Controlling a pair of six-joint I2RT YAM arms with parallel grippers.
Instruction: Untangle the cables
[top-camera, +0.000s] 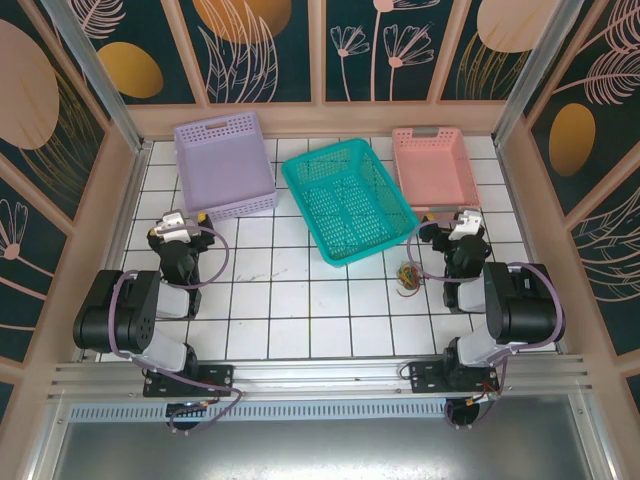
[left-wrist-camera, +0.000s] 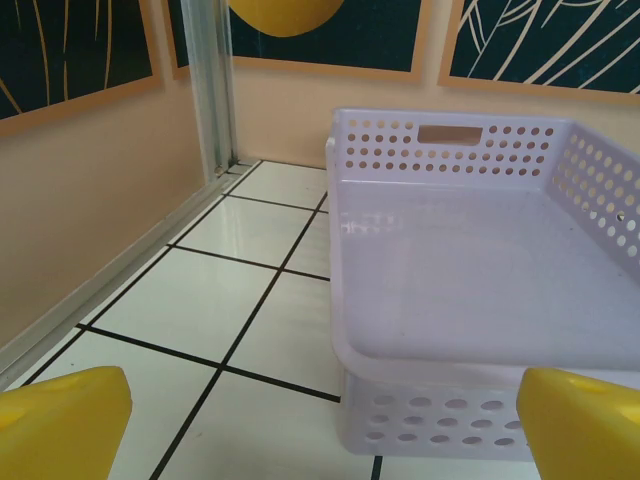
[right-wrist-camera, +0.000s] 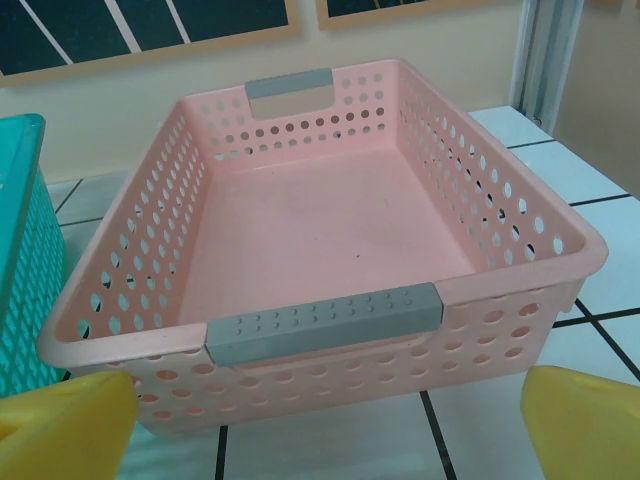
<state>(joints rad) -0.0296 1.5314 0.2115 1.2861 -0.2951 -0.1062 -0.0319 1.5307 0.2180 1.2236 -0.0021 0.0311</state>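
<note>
On the white tiled tabletop (top-camera: 300, 300), just off the near corner of the teal basket (top-camera: 350, 200) and beside the right arm: the cables (top-camera: 408, 278), one small knotted clump with red, yellow, green and dark strands wound together (single wires too small to trace). Left fingers (left-wrist-camera: 60, 425) spread wide, grasping nothing, facing the lilac basket (left-wrist-camera: 480, 270). Right fingers (right-wrist-camera: 585, 420) likewise released, facing the pink basket (right-wrist-camera: 320, 230), not touching the clump.
</note>
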